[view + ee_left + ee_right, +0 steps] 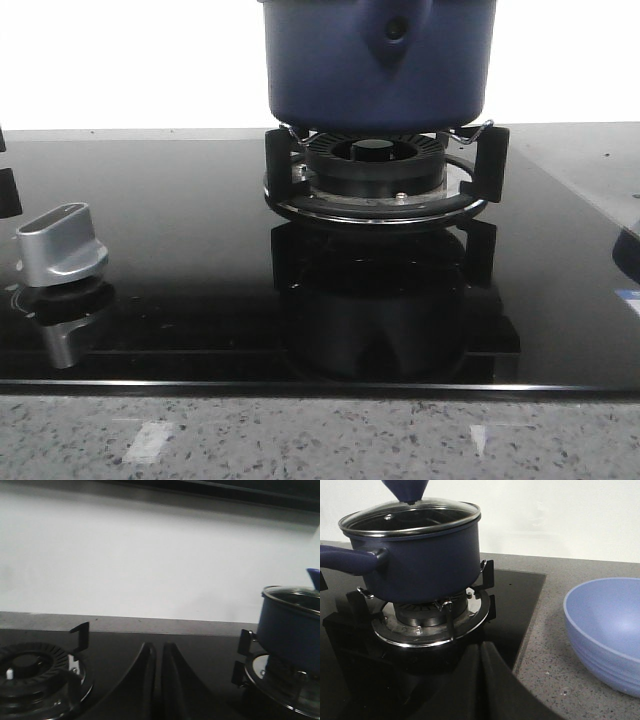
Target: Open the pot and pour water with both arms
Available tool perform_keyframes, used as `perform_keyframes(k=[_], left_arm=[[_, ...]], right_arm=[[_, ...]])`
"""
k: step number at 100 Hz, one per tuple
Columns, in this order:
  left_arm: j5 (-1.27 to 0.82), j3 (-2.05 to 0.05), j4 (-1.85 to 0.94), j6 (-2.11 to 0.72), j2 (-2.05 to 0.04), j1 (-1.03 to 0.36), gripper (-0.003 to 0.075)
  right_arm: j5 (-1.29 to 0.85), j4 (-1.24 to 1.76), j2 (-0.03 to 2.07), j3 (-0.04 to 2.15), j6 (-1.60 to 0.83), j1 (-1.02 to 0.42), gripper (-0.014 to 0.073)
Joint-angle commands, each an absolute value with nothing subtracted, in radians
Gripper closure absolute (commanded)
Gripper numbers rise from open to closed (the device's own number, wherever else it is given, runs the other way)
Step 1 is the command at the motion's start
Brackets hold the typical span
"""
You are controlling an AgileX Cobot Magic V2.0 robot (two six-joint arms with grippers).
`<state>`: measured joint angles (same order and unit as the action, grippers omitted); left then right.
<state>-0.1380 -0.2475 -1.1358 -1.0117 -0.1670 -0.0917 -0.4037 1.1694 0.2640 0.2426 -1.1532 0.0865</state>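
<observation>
The dark blue pot [378, 60] stands on the burner ring [375, 185] at the back middle of the black hob. A glass lid [415, 515] with a steel rim and a blue knob [406, 489] covers it, and its long handle [345, 560] sticks out sideways. My right gripper [481, 646] is shut and empty, low over the hob's edge a short way from the pot. My left gripper [159, 645] is also shut and empty, over the glass between two burners, with the pot [292, 630] off to one side. Only the tip of my right gripper shows in the front view.
A light blue bowl [607, 630] sits on the speckled counter beside the hob, close to my right gripper. A second burner [30, 675] lies on the other side of my left gripper. A silver control knob [62, 243] stands at the hob's front left.
</observation>
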Motion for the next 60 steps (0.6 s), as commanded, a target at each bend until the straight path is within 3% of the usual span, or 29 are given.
perform_keyframes(k=[1,7,14,60], left_arm=[[-0.061,-0.275,-0.676,-0.500,-0.177,-0.096,0.0741],[-0.049,-0.267,-0.334,-0.174,-0.177,-0.096,0.0741],[-0.032,-0.243,-0.140,0.022,-0.177,-0.096,0.0741],[0.010,0.035,-0.110,0.038,0.001,-0.096,0.0741]], right_arm=[[-0.370,1.191,0.270,0.271,-1.155,0.086,0.0641],[-0.370,1.191,0.270,0.271,-1.155,0.086,0.0641],[-0.370,1.191,0.270,0.271,-1.155,0.086,0.0641],[-0.370,1.191,0.270,0.271,-1.155,0.086,0.0641]])
